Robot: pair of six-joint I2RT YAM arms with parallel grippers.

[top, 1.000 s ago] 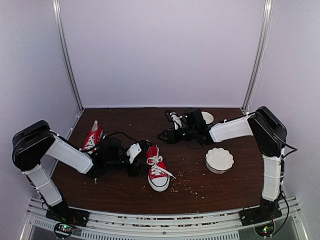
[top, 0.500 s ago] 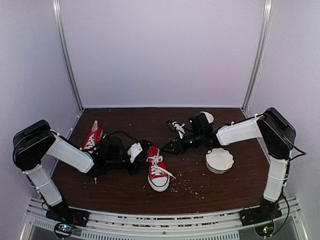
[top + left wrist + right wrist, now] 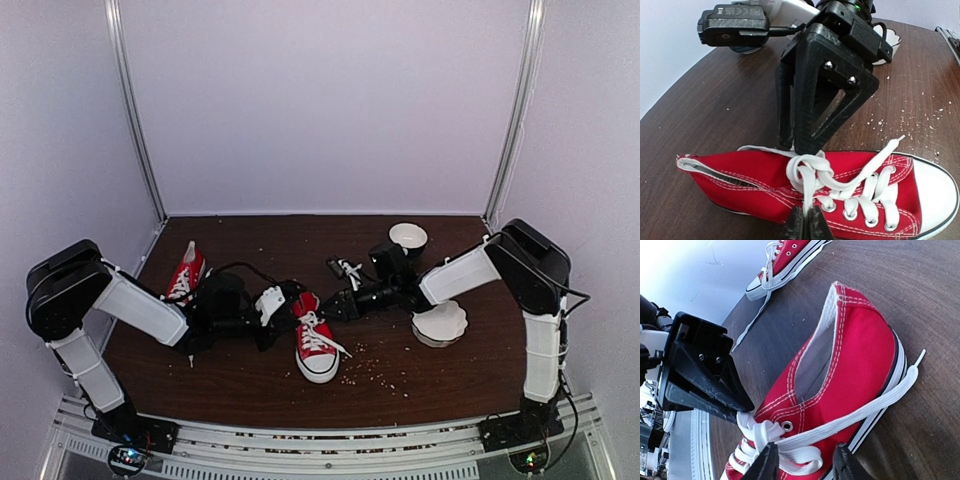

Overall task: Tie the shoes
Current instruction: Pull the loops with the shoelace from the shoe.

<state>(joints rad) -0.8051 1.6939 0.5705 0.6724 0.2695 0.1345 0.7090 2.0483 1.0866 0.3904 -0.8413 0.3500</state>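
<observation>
Dark brown wood makes up the table (image 3: 230, 380), closed in by plain pale walls (image 3: 320, 100), with a metal post (image 3: 135, 110) rising at each back corner and a slotted metal rail (image 3: 320, 452) along the near edge where my arms are bolted. Pale crumbs (image 3: 375, 372) are scattered over the boards, thickest just right of the middle shoe (image 3: 316, 350). That red sneaker stands upright on its white sole near the table's centre, toe cap toward the near edge. The second shoe (image 3: 185, 275) sits well apart at the left, close to the wall and beside my left forearm. A round white bowl (image 3: 408, 236) stands toward the back right. A scalloped white bowl (image 3: 440, 322) sits nearer, just under my right forearm. My left claw (image 3: 805, 227) is clenched on a strand of the white laces (image 3: 807, 175) where it runs down from the bunched loops over the top eyelets. My right claw (image 3: 805, 465) reaches in from the opposite side of the same shoe. Its fingers (image 3: 767, 462) stand apart with the lace bundle between them, released rather than pinching, though I cannot tell whether the pads touch the lace. One free lace end (image 3: 900, 139) rests on the wood beside the sole.
</observation>
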